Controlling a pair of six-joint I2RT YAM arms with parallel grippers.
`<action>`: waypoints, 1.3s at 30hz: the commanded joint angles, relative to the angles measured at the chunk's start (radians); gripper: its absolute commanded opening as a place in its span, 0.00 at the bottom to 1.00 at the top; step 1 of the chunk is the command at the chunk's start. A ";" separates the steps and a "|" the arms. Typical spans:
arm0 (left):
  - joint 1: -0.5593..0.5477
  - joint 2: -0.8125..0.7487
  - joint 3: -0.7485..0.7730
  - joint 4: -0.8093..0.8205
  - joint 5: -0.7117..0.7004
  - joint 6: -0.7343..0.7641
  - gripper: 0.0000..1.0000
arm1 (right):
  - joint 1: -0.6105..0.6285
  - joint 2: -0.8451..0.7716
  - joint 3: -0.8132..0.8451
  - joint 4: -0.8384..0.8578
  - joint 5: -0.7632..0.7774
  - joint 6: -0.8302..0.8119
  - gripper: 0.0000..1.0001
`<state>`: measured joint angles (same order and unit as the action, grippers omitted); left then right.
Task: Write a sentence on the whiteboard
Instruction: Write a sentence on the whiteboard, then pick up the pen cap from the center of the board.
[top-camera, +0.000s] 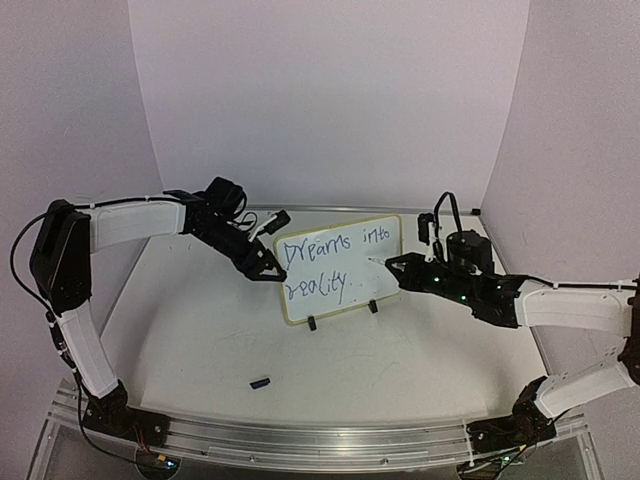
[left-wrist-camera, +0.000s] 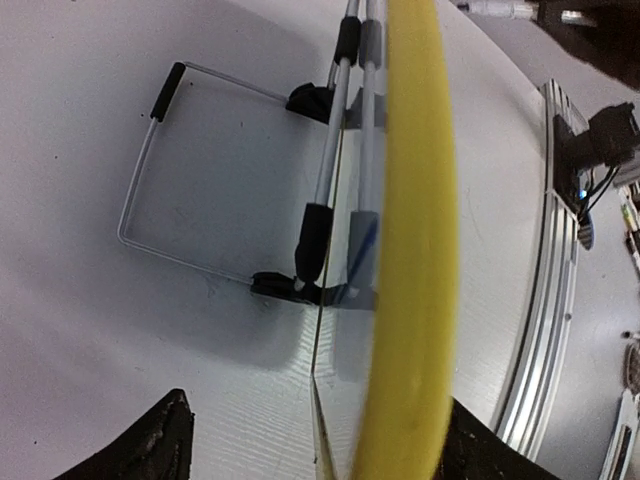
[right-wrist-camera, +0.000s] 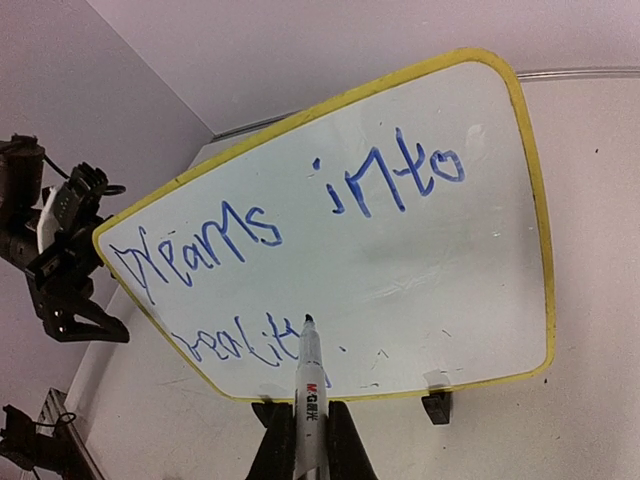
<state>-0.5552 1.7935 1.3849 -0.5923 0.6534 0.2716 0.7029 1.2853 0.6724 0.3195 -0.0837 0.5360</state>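
One whiteboard (top-camera: 378, 282): left tool (top-camera: 267, 268) spread astride its edge, right tool (top-camera: 392, 264) pinching marker (right-wrist-camera: 310, 392).

The whiteboard (top-camera: 340, 268) stands mid-worktop (top-camera: 200, 340). The left pincer (top-camera: 268, 268) sits at its left edge. The right pincer (top-camera: 395, 265) holds a marker (right-wrist-camera: 310, 385) just off its front. A marker cap (top-camera: 261, 382) lies nearer, leftward.

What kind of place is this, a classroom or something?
Likely a robotics lab test booth: plain pale walls box in a white table, two robot arms are bolted to a metal rail, and one holds a marker at a small whiteboard.
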 joint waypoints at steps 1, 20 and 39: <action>0.003 -0.055 -0.035 0.043 -0.051 -0.037 0.86 | 0.004 -0.048 0.005 0.003 -0.012 -0.034 0.00; -0.107 -0.598 -0.725 0.436 -0.372 -0.635 0.82 | 0.038 -0.075 0.002 -0.154 -0.148 -0.006 0.00; -0.504 -0.379 -0.741 0.325 -0.567 -0.643 0.61 | 0.160 -0.064 -0.032 -0.130 -0.087 0.070 0.00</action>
<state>-1.0311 1.3776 0.6273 -0.2821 0.1170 -0.3556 0.8562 1.2339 0.6518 0.1646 -0.1980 0.5883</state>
